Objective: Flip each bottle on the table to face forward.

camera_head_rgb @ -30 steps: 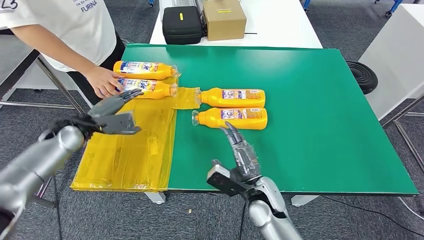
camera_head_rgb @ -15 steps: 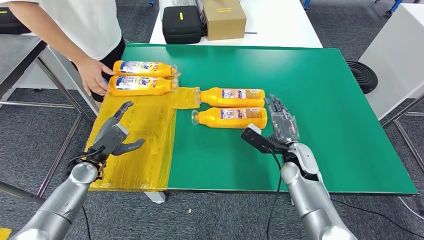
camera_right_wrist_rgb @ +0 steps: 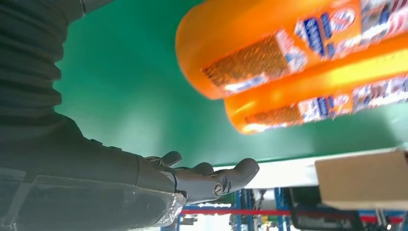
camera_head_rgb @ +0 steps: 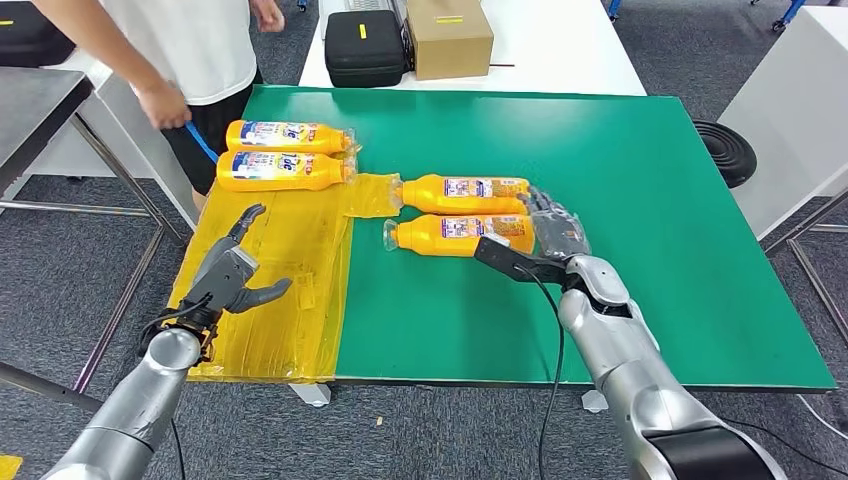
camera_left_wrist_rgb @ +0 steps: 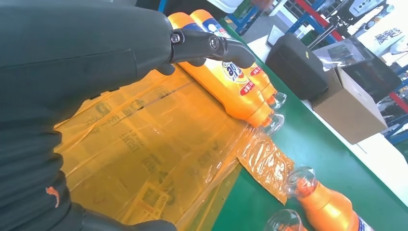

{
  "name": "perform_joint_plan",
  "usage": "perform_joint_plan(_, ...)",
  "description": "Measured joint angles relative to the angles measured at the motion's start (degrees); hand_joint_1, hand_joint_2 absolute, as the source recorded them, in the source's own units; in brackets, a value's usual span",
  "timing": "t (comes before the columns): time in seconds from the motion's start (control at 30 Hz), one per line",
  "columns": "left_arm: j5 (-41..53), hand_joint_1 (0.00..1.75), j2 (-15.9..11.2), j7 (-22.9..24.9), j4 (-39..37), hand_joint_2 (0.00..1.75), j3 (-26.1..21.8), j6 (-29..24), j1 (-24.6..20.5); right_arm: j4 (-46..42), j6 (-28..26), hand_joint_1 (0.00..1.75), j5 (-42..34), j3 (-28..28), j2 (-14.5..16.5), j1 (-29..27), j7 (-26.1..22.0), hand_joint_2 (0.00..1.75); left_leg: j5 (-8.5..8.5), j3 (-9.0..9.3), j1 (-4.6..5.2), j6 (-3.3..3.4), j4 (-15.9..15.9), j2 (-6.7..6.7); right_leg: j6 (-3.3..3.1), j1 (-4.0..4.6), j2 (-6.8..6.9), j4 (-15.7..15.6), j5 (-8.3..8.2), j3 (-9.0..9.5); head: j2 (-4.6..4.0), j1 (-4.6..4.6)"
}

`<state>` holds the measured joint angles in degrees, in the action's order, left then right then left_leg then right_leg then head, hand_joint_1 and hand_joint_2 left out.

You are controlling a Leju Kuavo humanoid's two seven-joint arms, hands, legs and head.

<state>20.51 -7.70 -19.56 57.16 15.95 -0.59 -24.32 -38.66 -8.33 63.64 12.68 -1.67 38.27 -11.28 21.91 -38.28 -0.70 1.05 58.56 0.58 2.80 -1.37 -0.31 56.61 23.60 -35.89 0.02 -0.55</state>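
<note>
four orange bottles lying flat on green table: far pair on yellow film, near pair on bare green. right hand spread wide, empty, just beside base of near pair. left hand spread wide, empty, above film.

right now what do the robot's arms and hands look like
Both arms are silver metallic tubes with rounded joints. The left hand and right hand are dark grey, with jointed fingers and a thick grey thumb. A thin black cable loops along each forearm. The left wrist cover carries a small orange mark.
</note>
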Motion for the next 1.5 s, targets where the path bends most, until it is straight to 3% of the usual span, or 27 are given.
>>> perform_joint_plan(0.7, 1.19, 0.0, 1.57, 0.78, -1.51, 1.75, -0.32, -0.62, -0.58, 9.52, 3.81, 0.0, -0.3, 3.85, 3.4, 7.22, 0.75, 1.75, -0.01, -0.01, 0.0, 0.0, 0.0, 0.0, 0.0, 0.0, 0.0, 0.0, 0.0, -0.04, 0.0, 0.0)
perform_joint_plan(1.5, 1.36, 0.0, 2.81, 1.06, -5.89, 1.75, -0.1, -0.64, -2.26, 17.18, 7.62, 0.0, -4.07, 2.06, 0.86, 10.49, 6.78, 1.75, -0.01, -0.02, 0.0, 0.0, 0.02, -0.01, 0.0, 0.0, -0.01, 0.0, 0.0, -0.06, 0.0, 0.01)
